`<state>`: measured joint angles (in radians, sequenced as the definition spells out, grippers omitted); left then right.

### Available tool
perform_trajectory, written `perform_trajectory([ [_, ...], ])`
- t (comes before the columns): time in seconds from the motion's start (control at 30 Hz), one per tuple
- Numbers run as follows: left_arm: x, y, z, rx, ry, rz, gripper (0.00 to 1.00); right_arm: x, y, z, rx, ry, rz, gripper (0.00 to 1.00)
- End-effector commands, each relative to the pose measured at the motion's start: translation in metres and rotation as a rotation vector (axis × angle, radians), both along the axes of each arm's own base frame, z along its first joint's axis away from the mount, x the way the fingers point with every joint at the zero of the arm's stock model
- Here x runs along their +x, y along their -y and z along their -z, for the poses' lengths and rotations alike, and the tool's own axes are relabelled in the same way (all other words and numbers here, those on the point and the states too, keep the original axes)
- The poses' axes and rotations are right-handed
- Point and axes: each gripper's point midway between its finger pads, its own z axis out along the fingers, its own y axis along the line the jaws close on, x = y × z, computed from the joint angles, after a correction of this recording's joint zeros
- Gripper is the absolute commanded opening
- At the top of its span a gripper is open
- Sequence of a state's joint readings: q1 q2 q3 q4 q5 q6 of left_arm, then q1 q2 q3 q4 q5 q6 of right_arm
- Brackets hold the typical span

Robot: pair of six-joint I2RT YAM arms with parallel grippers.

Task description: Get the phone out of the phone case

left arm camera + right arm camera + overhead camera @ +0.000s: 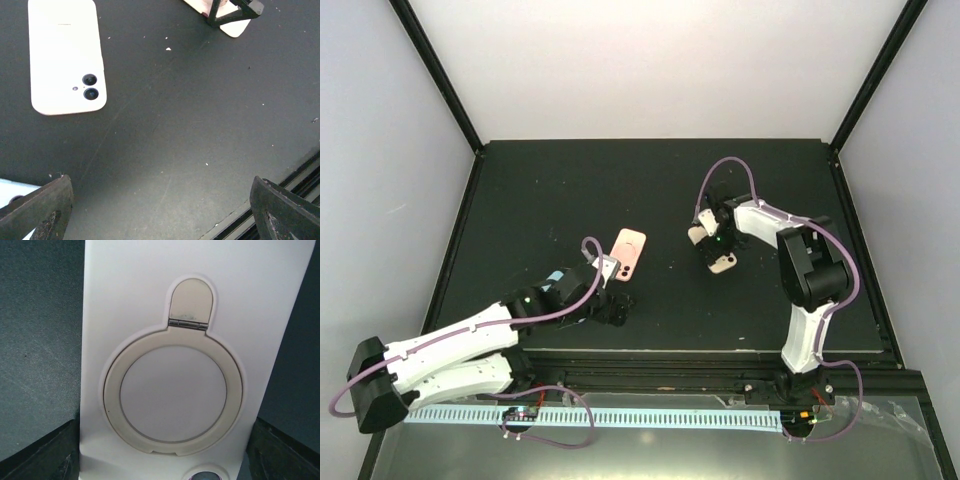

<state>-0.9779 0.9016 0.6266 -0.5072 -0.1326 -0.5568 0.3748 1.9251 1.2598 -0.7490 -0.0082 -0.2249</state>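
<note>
The pale pink phone (630,253) lies flat on the black table, back up, two camera lenses showing; in the left wrist view it (66,55) sits at the top left. The white phone case (185,340), with a round ring stand on its back, is apart from the phone, to its right. My right gripper (716,250) is shut on the case, one finger (42,452) on each long edge; the case (234,27) also shows at the top of the left wrist view. My left gripper (610,305) is open and empty, just in front of the phone, its fingers (37,210) wide apart.
The black table (540,200) is bounded by white walls at the back and sides. A black rail (295,175) runs along the near edge, close to my left gripper. A purple cable (725,170) loops over the right arm.
</note>
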Motion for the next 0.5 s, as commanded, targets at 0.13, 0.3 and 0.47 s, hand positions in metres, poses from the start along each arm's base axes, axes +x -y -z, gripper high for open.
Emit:
perform_trajectory([
  [0.13, 0.014, 0.023, -0.037, -0.03, 0.123, 0.067, 0.98, -0.034, 0.018, 0.023, -0.071, -0.096, -0.044, 0.94],
  [0.3, 0.018, 0.025, -0.038, 0.002, 0.132, 0.078, 0.98, -0.041, 0.018, 0.021, -0.069, -0.128, -0.064, 0.69],
  [0.47, 0.027, 0.03, -0.047, 0.057, 0.197, 0.106, 0.97, -0.058, 0.014, -0.012, -0.008, -0.118, -0.158, 0.5],
])
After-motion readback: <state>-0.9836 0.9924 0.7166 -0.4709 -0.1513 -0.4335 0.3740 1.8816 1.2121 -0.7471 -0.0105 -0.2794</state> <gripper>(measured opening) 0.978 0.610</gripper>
